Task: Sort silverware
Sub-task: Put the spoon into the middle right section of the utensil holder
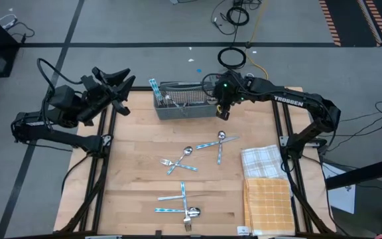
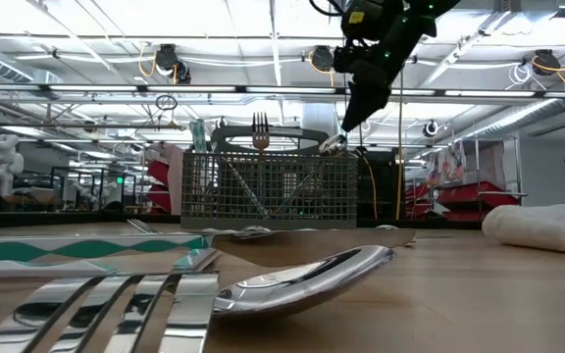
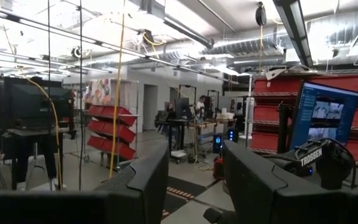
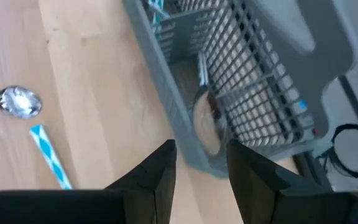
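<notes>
Shiny silver spoons, forks and knives, several with light blue patterned handles, lie scattered on the wooden table (image 1: pixel 138 166). Nearest the front edge is a cluster of a fork (image 1: pixel 188 224), a spoon (image 1: pixel 192 212) and blue-handled pieces (image 1: pixel 182 192). Farther in lie a crossed spoon and fork (image 1: pixel 178 160), then another spoon (image 1: pixel 221 136) with blue-handled pieces beside it. At the far edge stands a grey mesh basket (image 1: pixel 185 106) with some pieces already upright in it, among them a fork (image 2: pixel 260 132) and a blue handle (image 1: pixel 154 89).

The right gripper (image 1: pixel 222 110) hangs over the basket's right end, fingers (image 4: pixel 160 174) partly apart with nothing between them; a spoon bowl (image 4: pixel 205 122) sits in the compartment just below. The loose pieces lie well apart from it. Two folded cloths (image 1: pixel 265 182) rest at the table's right side. The left gripper (image 1: pixel 115 83) waits off the far left corner, raised, fingers spread and empty.
</notes>
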`<state>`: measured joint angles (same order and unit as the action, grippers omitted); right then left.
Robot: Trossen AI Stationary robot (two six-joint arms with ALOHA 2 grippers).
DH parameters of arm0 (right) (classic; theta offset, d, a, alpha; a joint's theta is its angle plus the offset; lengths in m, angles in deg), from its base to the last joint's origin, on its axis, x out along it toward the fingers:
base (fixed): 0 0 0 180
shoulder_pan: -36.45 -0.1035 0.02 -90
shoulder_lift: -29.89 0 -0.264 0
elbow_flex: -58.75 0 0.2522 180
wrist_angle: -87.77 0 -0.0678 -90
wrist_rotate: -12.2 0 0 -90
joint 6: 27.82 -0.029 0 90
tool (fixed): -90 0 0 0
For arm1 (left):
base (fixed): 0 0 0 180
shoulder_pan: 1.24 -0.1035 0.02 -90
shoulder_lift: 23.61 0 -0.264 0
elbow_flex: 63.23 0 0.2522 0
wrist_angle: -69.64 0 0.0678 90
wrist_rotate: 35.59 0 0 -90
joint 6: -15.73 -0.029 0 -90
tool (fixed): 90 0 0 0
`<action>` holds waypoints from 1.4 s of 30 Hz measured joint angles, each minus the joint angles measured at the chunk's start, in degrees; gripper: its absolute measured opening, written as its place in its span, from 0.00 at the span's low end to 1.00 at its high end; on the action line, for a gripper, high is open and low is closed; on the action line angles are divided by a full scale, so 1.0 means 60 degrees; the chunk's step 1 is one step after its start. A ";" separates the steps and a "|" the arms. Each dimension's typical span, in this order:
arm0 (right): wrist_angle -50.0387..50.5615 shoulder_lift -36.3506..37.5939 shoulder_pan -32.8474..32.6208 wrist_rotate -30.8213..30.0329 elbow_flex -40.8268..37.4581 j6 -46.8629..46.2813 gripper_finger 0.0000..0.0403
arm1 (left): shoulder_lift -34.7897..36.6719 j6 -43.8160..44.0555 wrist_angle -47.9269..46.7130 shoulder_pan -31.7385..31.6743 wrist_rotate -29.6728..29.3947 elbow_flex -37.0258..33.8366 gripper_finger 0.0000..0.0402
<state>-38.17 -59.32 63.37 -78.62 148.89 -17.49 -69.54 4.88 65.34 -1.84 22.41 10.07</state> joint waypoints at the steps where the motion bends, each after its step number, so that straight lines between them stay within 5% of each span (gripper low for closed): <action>1: -0.0060 -0.0039 0.0006 -0.0033 0.0000 0.0003 0.33 | 0.0000 0.0000 -0.0008 -0.0004 0.0001 -0.0001 0.38; 12: -0.0153 -0.0965 0.0145 0.0153 -0.0007 0.0098 0.32 | 0.0001 -0.0010 -0.0468 -0.0004 0.0001 0.0002 0.38; 32: -0.0600 -0.0303 0.0276 0.0149 -0.0004 0.0172 0.03 | 0.0000 -0.0077 -0.0493 -0.0011 0.0001 0.0002 0.38; 42: -0.1981 -0.0303 0.0235 0.0662 -0.0004 0.0206 0.02 | 0.0000 -0.0342 -0.0494 -0.0011 0.0001 0.0002 0.38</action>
<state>-50.06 -61.13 64.78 -74.65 148.87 -16.26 -69.54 2.83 62.38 -1.90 22.42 10.08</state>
